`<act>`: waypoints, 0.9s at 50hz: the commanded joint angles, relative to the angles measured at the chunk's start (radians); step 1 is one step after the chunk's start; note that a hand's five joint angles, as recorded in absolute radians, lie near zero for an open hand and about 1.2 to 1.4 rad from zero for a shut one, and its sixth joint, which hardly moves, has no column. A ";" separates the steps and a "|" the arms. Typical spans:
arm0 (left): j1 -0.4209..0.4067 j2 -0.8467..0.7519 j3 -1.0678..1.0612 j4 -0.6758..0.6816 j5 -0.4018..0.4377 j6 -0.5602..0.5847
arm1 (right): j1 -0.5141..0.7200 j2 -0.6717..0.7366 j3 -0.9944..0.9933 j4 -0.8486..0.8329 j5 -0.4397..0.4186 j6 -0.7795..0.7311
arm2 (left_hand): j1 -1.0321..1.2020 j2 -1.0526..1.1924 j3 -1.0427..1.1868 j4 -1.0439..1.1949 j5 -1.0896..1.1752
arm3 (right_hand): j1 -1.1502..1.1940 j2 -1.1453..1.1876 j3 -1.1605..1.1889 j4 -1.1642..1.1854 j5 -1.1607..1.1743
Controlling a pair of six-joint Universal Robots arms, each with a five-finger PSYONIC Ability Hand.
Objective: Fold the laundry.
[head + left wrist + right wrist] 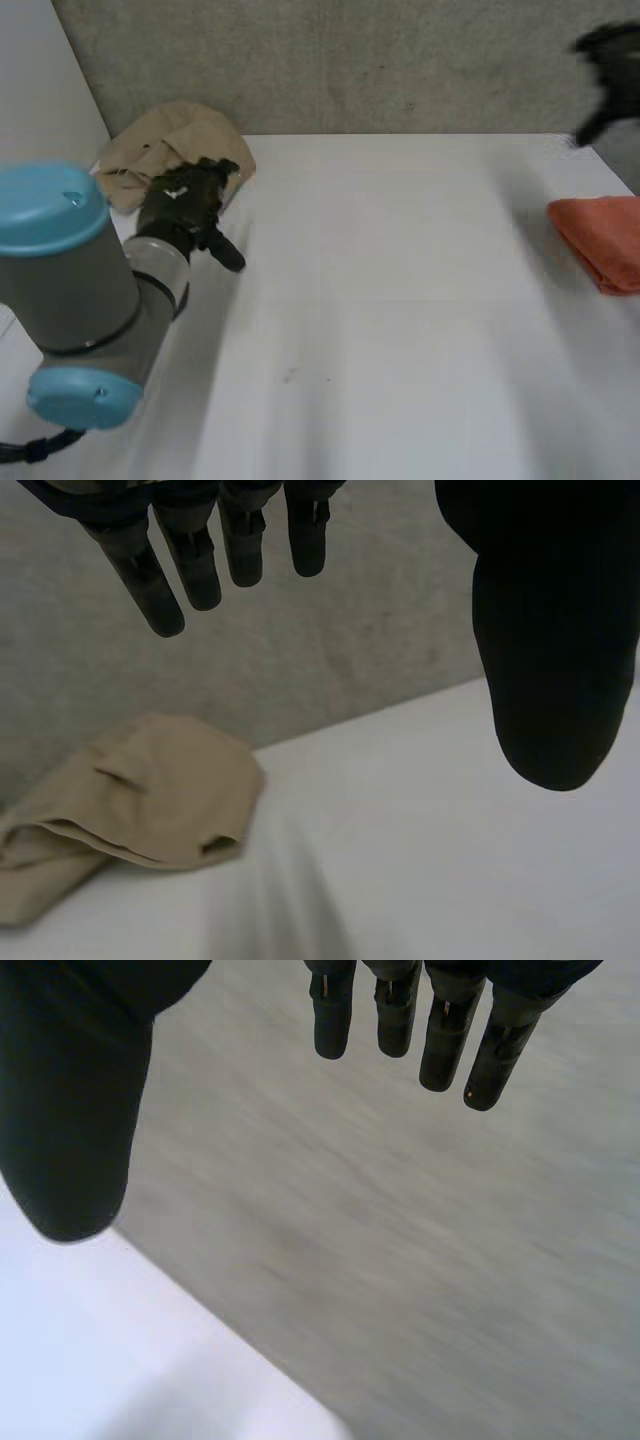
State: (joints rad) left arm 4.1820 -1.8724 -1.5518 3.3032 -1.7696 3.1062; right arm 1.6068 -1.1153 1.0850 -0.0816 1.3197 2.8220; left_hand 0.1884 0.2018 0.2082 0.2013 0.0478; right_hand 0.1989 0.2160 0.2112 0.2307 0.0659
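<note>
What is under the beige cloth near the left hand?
The beige cloth lies crumpled on the white table. Anything beneath its folds is covered and cannot be seen.

Your desk (400, 300) runs back to a wall (400, 60). The left cloth (165, 140) lies on the desk in the far left corner, against the wall. The right cloth (605, 240) lies on the desk at its right edge, mid-depth, well apart from the left one. The left hand (195, 200) sits above the desk at the left cloth's near right side; in its wrist view that cloth (140, 800) lies beyond the fingertips (160, 600). The right hand (610, 70) is raised at the far right, behind the right cloth, before the wall.
</note>
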 commanded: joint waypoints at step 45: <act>0.425 -0.976 1.000 0.154 0.421 0.766 | 0.308 -0.106 0.710 -0.089 -0.158 -0.119 | 0.131 0.117 0.111 0.118 0.097 | -0.024 -0.042 -0.037 -0.056 -0.066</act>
State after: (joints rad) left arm 4.5936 -2.7789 -0.6185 3.4244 -1.3475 3.8062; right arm 1.9142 -1.2121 1.7870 -0.1702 1.1616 2.7007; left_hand 0.2242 0.2208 0.2201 0.2212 0.0525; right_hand 0.1989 0.2160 0.2112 0.2307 0.0659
